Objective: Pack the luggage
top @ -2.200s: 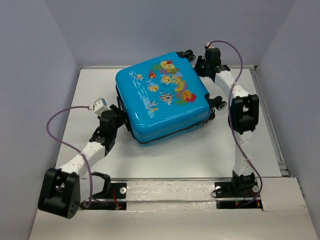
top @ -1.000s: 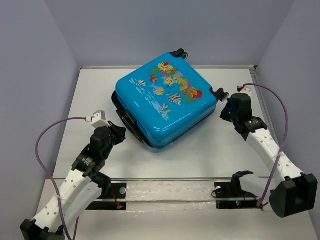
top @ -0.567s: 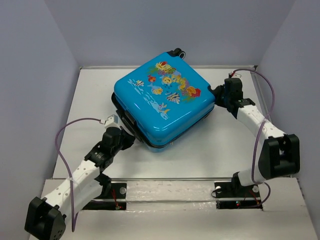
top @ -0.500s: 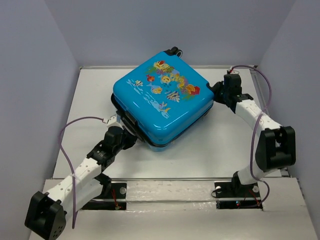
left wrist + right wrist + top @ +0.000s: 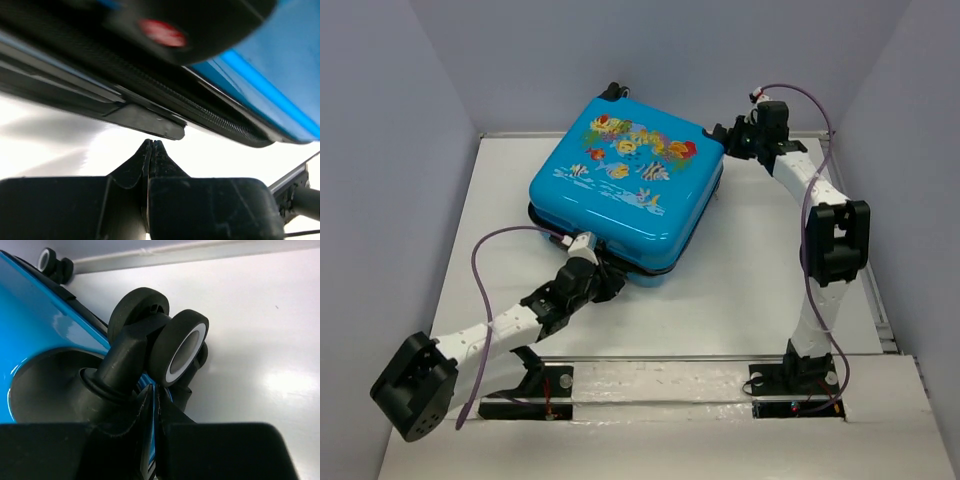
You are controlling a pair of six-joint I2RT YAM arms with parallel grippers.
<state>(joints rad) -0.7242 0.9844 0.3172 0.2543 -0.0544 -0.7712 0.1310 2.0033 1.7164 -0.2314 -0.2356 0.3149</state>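
Luggage [image 5: 625,190] lies shut on the table [image 5: 750,290], upper centre, contents hidden. Left claw [image 5: 151,145] and right claw [image 5: 152,390] both pressed together.

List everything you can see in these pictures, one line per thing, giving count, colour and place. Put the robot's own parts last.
luggage: one, bright blue with fish print, lying printed face up at the far middle of the table.
casters: two in the right wrist view, black with white rims, one close and one far, at the luggage's corners.
table: one, white, under everything.
walls: three, pale grey, around the table.
cables: two, purple, one looped along each arm.
arms: two, white and black, left reaching the luggage's near edge, right reaching its far right corner.
left pincer: one, black, shut, just below the luggage's zip.
right pincer: one, black, shut, beside the close caster.
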